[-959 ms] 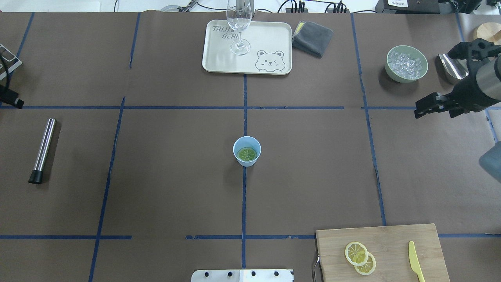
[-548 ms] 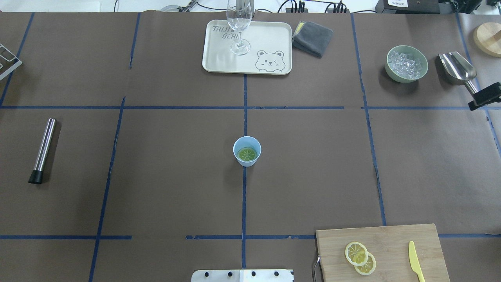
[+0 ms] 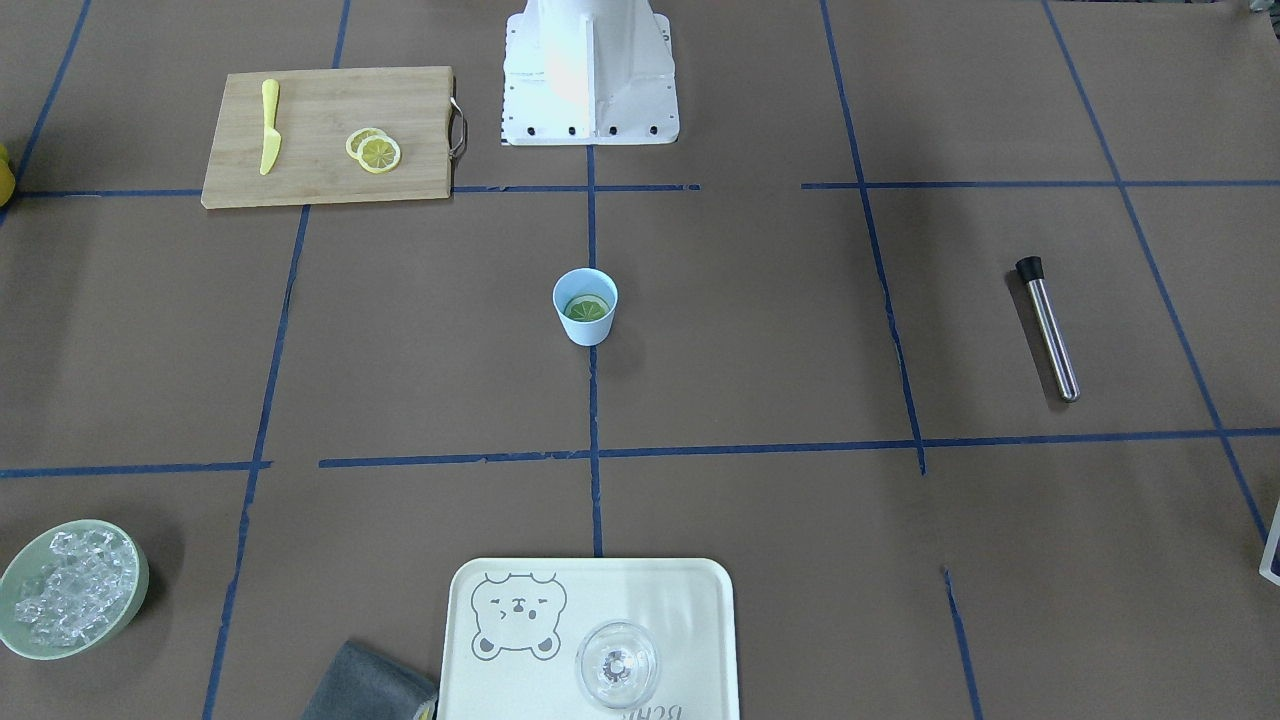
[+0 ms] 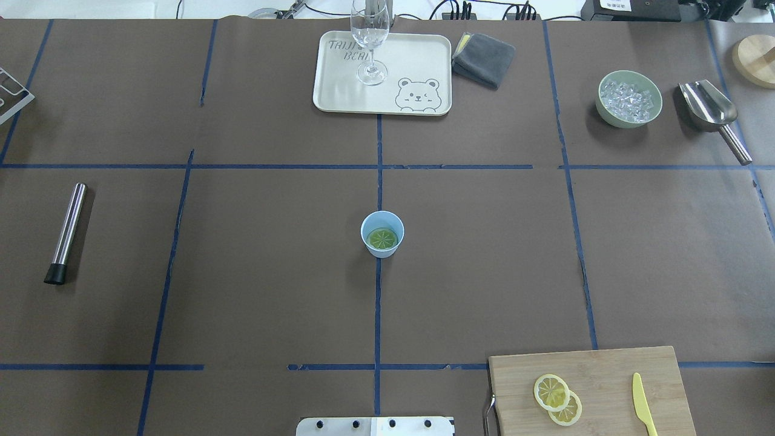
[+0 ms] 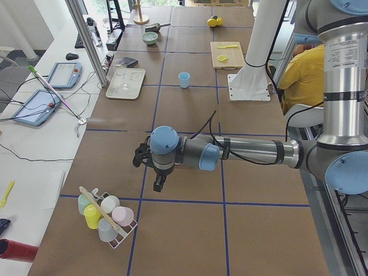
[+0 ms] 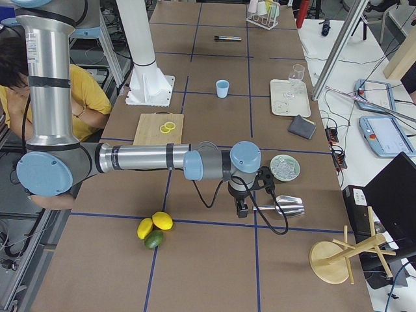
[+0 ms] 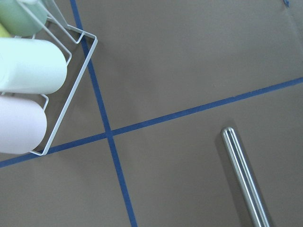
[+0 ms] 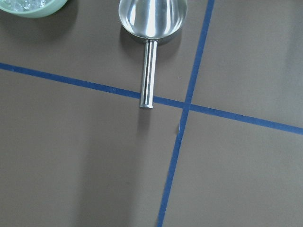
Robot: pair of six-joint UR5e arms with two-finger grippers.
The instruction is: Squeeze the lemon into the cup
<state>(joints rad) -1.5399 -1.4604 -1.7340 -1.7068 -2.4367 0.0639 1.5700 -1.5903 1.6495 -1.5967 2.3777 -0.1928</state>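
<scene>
One lime slice (image 4: 382, 238) lies in the cup (image 4: 382, 219), far from the right gripper (image 6: 242, 212).

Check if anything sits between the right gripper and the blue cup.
Nothing visible does. The right gripper hangs by the scoop handle at the table's right end. Only bare taped paper lies between it and the cup; the ice bowl sits off that line. A lime slice lies in the cup.

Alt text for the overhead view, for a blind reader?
A light-blue cup holding a lime slice stands central on the table; no arm shows. Far side: tray with glass, ice bowl, scoop. Near right: cutting board with two lemon slices and knife.
</scene>
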